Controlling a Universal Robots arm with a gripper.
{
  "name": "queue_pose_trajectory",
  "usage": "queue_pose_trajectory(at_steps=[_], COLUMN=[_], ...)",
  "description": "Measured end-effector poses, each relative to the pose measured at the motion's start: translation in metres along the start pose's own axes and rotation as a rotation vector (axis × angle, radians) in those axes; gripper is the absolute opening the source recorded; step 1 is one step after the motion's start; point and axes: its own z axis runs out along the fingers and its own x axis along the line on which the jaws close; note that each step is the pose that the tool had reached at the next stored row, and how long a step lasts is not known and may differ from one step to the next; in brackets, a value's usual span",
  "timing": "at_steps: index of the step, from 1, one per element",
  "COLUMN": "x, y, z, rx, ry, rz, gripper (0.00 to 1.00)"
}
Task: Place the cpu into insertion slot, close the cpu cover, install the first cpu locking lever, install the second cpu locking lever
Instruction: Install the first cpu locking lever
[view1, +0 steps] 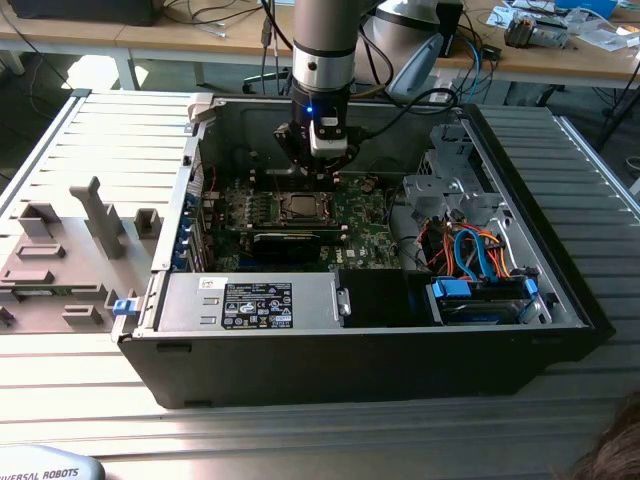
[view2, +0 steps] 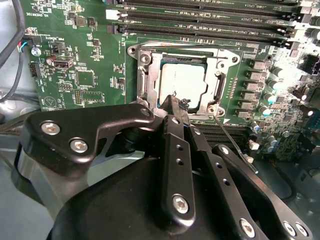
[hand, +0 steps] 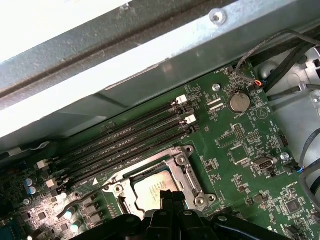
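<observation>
Currently: gripper (view2: 176, 104) fingers pressed together, holding nothing, over the socket edge | cpu (view2: 182, 80) seated at frame centre | cpu cover (view2: 146, 75) down around it.

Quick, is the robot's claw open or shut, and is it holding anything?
End effector: shut, fingers pressed together with nothing between them, tips right at the edge of the cpu cover, which lies closed over the cpu.
</observation>
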Motion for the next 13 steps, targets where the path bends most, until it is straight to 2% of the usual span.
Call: queue_pose_trajectory(at_steps=[13], x=[0.0], y=[0.0], z=[0.0], rx=[-0.0001], ry=[-0.0002], rz=[-0.018], gripper=[0.11])
